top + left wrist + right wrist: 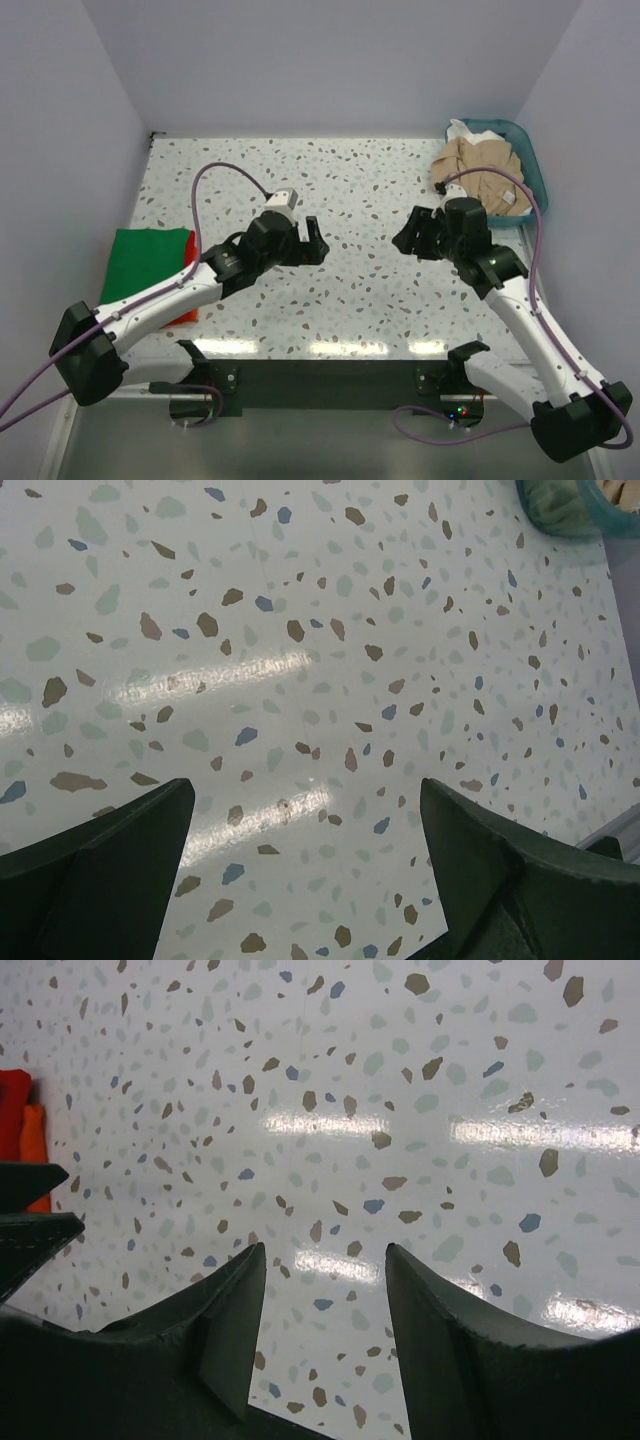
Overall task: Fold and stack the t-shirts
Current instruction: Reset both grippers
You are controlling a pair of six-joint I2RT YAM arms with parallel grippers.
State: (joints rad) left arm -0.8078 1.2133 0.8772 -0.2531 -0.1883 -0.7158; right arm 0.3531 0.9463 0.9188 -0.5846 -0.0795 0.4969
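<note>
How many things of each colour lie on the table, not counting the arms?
Green t-shirt: 1
Red t-shirt: 1, mostly under the green one
Beige cloth heap: 1; shirts within cannot be counted
Teal basket: 1
Total: 4

A robotics lab test cell: a left arm and a right arm sit bolted at the near edge of a speckled terrazzo-pattern table. Plain pale walls enclose three sides, and purple cables loop overhead.
</note>
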